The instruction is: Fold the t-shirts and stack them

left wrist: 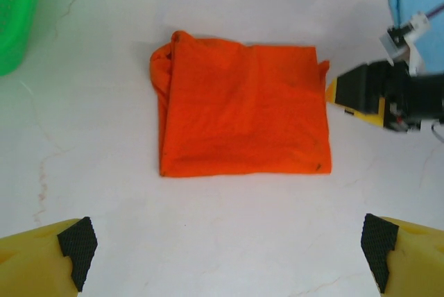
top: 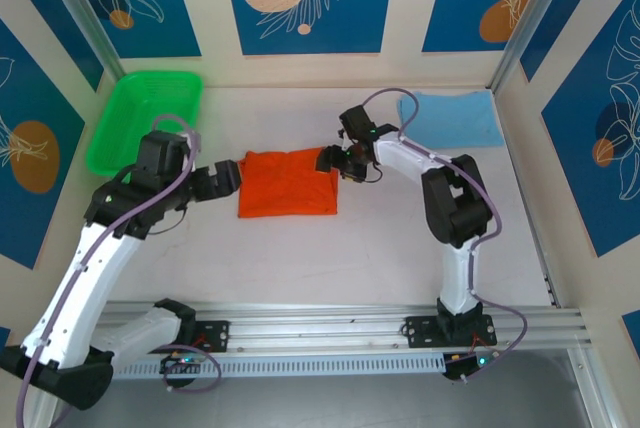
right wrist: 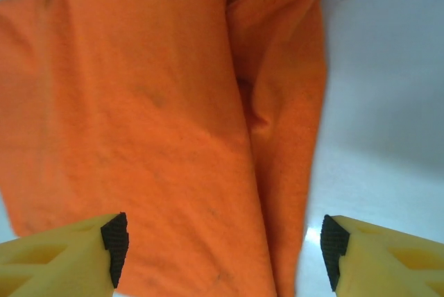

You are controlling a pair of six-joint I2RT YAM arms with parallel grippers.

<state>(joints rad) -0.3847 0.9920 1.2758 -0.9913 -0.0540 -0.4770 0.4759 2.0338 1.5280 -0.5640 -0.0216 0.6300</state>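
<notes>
The orange t-shirt (top: pixel 288 184) lies folded into a flat rectangle in the middle of the table. My left gripper (top: pixel 228 178) hangs just off its left edge, open, with bare table between its pads (left wrist: pixel 78 243); the orange shirt (left wrist: pixel 243 109) lies ahead of it. My right gripper (top: pixel 335 163) is at the shirt's right edge, open, its fingertips (right wrist: pixel 116 247) spread over a lumpy fold of the orange cloth (right wrist: pixel 159 116) and gripping nothing. The light blue t-shirt (top: pixel 450 118) lies folded at the back right.
A bright green basket (top: pixel 145 118) stands at the back left, near the left arm. Walls close in the table on three sides. The right gripper's black and yellow body (left wrist: pixel 368 92) faces the left wrist camera across the shirt.
</notes>
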